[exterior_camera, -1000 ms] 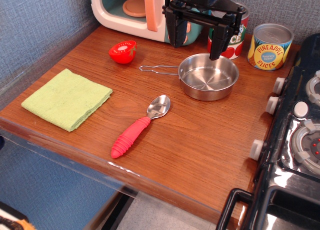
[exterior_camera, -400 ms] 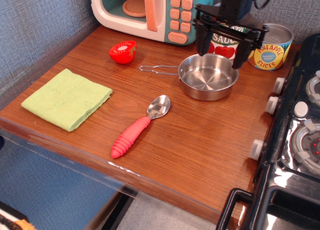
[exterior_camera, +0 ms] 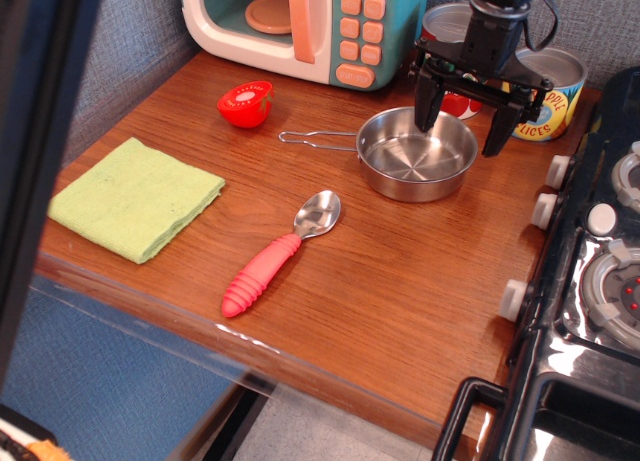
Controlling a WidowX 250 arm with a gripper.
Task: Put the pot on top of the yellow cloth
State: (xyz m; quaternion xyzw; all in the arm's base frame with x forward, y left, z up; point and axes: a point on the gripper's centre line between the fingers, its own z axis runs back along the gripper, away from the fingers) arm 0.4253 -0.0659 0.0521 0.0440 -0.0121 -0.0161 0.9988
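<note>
Pot (exterior_camera: 415, 163): shiny shallow steel pan, upright, empty, wire-loop handle pointing to 9 o'clock, on the wooden counter. Yellow cloth (exterior_camera: 135, 197): flat folded lime rectangle, well apart at the pot's 8 o'clock, near the counter's front-left edge.

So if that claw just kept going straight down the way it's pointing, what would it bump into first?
Probably the pot. The open gripper points down over its right rim, one finger above the bowl, the other near or just beyond the rim. Depth is hard to judge from this view.

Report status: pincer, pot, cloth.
Pincer open above pot's right rim. Pot on table, ungrasped. Cloth bare, far left. Spoon lies between.
</note>
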